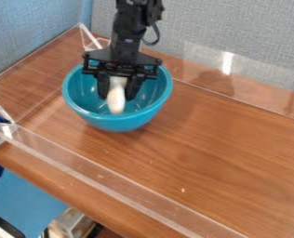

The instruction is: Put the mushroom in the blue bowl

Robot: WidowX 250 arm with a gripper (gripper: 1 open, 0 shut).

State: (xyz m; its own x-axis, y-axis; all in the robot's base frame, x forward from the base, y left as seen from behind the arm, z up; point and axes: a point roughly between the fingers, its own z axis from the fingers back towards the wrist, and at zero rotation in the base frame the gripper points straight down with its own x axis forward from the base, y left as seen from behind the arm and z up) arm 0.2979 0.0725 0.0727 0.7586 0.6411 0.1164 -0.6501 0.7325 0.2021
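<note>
- Pincer [116, 88]: lowered inside the rim of the bowl, fingers pointing down, one on each side of the mushroom. The fingers stand partly apart, with the mushroom's width between them. They appear closed on it; whether both press firmly cannot be confirmed from this single view.
- Mushroom [116, 98]: within the bowl's outline, between the fingers, its pale lower part projecting below them towards the near side of the bowl. Contact with the bowl's floor cannot be determined.
- Blue bowl [133, 120]: upright on the wooden surface [212, 158], towards its far left part. No tilt noted.
- Work completed: in my assessment, the carrying is done; the mushroom is over or inside the bowl, below rim level as far as can be judged.
- Work outstanding: release of the mushroom, then a straight withdrawal of the pincer. The task cannot be passed as complete while the fingers flank the mushroom.
- Risk noted: on withdrawal, a finger could catch the rim and shift the bowl, or the mushroom could cling to a finger.
</note>
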